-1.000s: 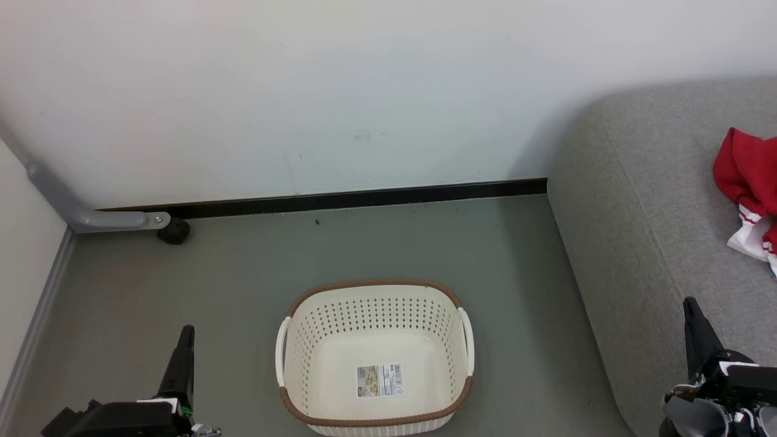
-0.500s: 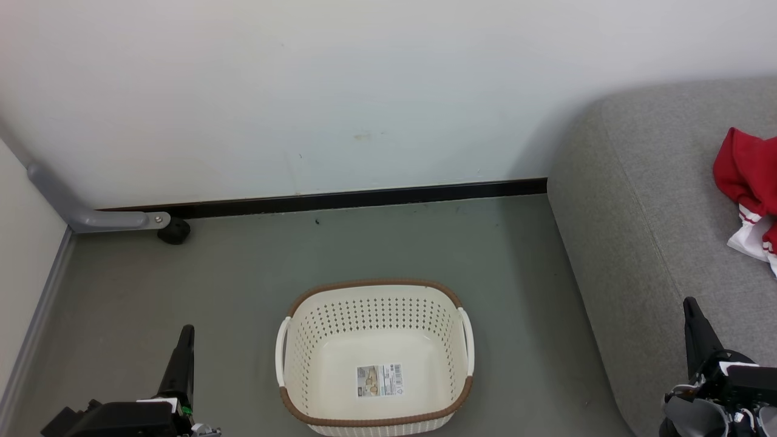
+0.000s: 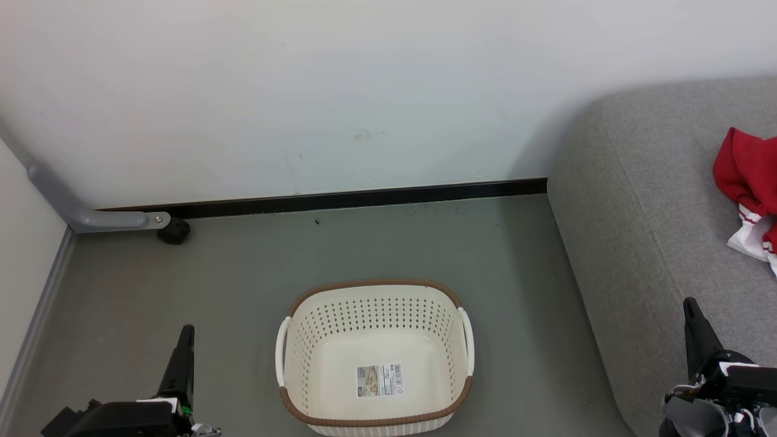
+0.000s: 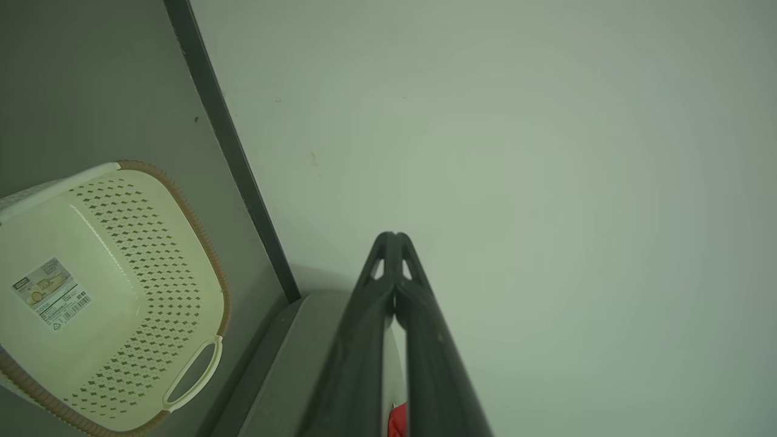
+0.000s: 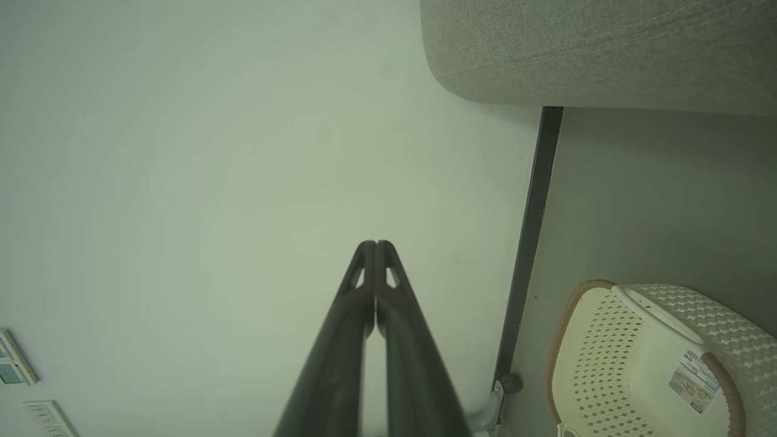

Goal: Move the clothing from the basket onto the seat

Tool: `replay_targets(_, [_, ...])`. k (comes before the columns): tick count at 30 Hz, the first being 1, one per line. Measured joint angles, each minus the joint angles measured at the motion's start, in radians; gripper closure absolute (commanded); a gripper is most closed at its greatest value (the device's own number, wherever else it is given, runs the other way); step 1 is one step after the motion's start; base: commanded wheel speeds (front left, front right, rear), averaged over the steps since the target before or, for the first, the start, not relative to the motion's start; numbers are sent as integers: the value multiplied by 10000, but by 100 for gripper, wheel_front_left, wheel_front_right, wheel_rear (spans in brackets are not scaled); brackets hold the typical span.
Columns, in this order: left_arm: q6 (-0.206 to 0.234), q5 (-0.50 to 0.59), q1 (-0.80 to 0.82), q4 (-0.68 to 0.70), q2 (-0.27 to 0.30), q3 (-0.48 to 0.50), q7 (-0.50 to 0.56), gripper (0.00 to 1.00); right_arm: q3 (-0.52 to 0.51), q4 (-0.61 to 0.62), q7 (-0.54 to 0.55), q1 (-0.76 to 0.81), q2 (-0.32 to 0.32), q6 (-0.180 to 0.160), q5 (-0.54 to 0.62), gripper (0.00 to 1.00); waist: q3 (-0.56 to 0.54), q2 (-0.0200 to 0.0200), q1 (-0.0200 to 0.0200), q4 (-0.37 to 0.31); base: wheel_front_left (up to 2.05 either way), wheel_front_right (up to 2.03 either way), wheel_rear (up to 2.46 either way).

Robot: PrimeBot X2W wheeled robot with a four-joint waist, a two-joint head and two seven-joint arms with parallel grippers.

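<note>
1. From the head we look forward and down at the basket point(image 3: 376, 283), floor point(image 3: 243, 273) and wall point(image 3: 303, 91).
2. Our left wrist looks along the left end effector point(image 4: 394, 235) at that wall.
3. Our right wrist looks along the right end effector point(image 5: 375, 243); all three share basket and wall.

Can't see all of clothing point(image 3: 748, 176) or seat point(image 3: 668, 200), cut by head view's right edge. Can't read label point(image 3: 379, 380) in basket point(image 3: 376, 284).

Red, white-striped clothing point(image 3: 745, 173); cream, brown-rimmed basket point(image 3: 376, 315); grey seat point(image 3: 655, 194).
</note>
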State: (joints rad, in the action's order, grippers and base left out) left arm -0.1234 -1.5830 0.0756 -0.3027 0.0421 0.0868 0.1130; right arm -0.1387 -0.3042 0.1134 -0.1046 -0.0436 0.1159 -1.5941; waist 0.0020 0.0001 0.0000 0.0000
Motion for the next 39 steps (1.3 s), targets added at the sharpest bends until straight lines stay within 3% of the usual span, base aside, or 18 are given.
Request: replay_targets(39, [0,0,0,10,0,0,0,100,0,2,-2,2,0,0,0,100,1,-1,0,0,0,0,0])
